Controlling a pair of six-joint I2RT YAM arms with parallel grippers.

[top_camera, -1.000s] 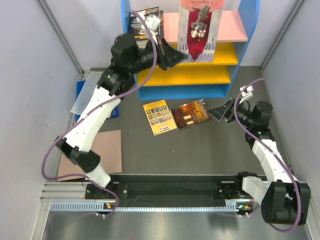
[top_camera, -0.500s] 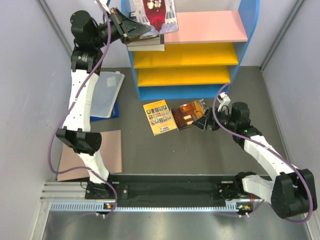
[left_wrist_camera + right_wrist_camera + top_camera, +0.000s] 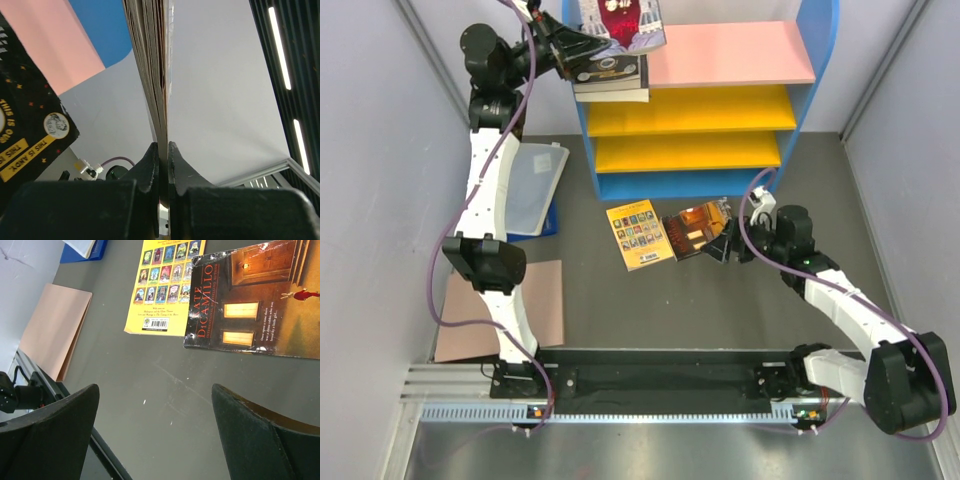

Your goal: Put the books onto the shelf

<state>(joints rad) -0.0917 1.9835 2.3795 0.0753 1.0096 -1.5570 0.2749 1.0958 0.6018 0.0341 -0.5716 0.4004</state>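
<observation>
Grey surface (image 3: 720,310) holds the dark orange-glow book (image 3: 698,228), long axis roughly nine-to-three, at ten o'clock of the wide-open, empty right jaws; left jaws clamp the pale book (image 3: 625,15) above the shelf (image 3: 740,52).

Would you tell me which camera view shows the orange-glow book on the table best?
The right wrist view: the orange-glow book fills the upper right, its cover lettering readable. The top view shows it small, beside the yellow book. The left wrist view misses it.
</observation>
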